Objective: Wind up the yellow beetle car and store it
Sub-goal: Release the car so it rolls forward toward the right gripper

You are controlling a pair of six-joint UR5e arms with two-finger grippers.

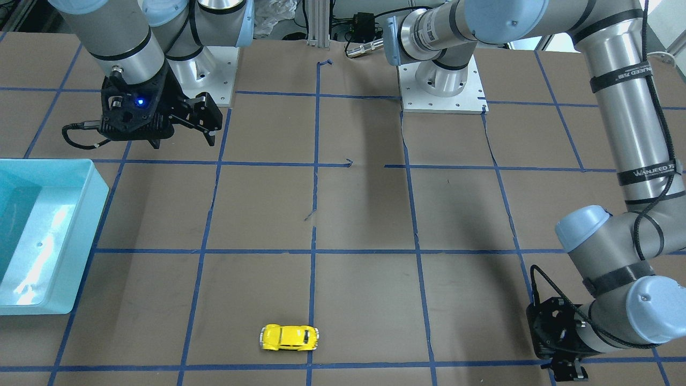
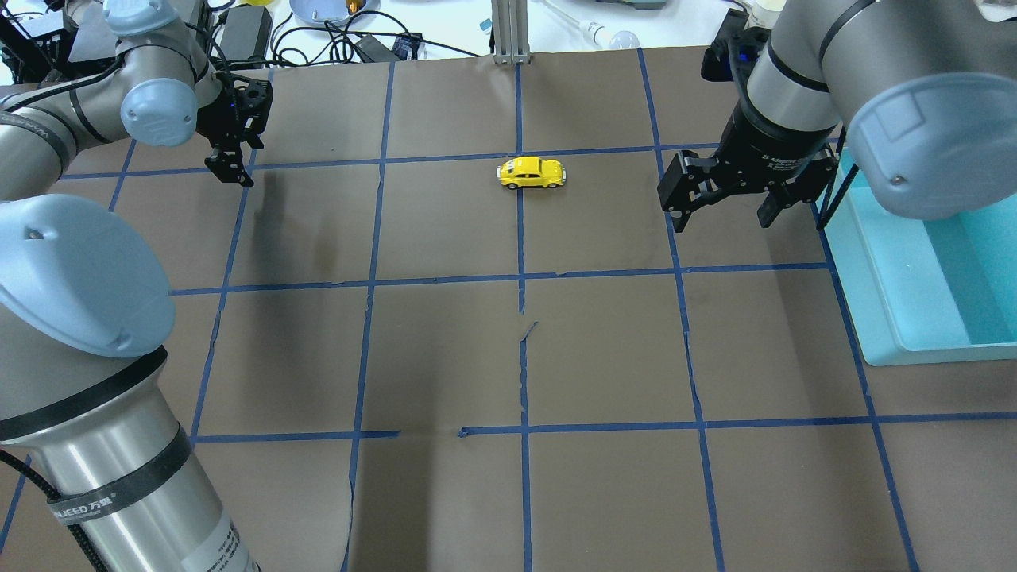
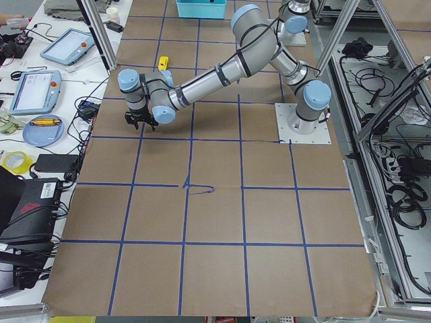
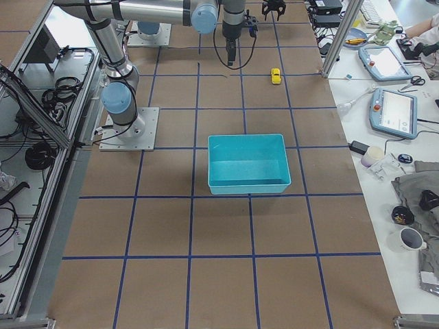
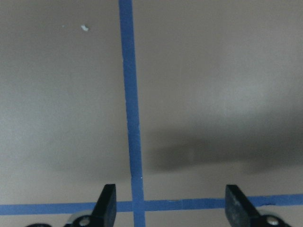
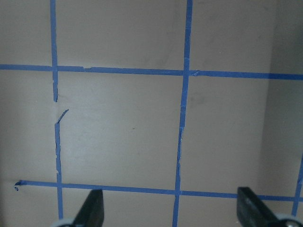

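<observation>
The yellow beetle car [image 2: 531, 172] stands on its wheels on the brown table, far from the robot and near the centre line. It also shows in the front view [image 1: 289, 338] and in both side views [image 3: 163, 63] [image 4: 276, 75]. My left gripper [image 2: 231, 168] hangs open and empty above the table, well to the car's left; its wrist view [image 5: 170, 208] shows only paper and tape. My right gripper [image 2: 720, 210] is open and empty, to the car's right and beside the bin; its wrist view [image 6: 170, 210] shows only taped paper.
A light blue open bin [image 2: 874, 318] stands on the table's right half, just right of my right gripper; it also shows in the front view [image 1: 80, 225]. Blue tape lines grid the brown paper. Cables and clutter lie beyond the far edge.
</observation>
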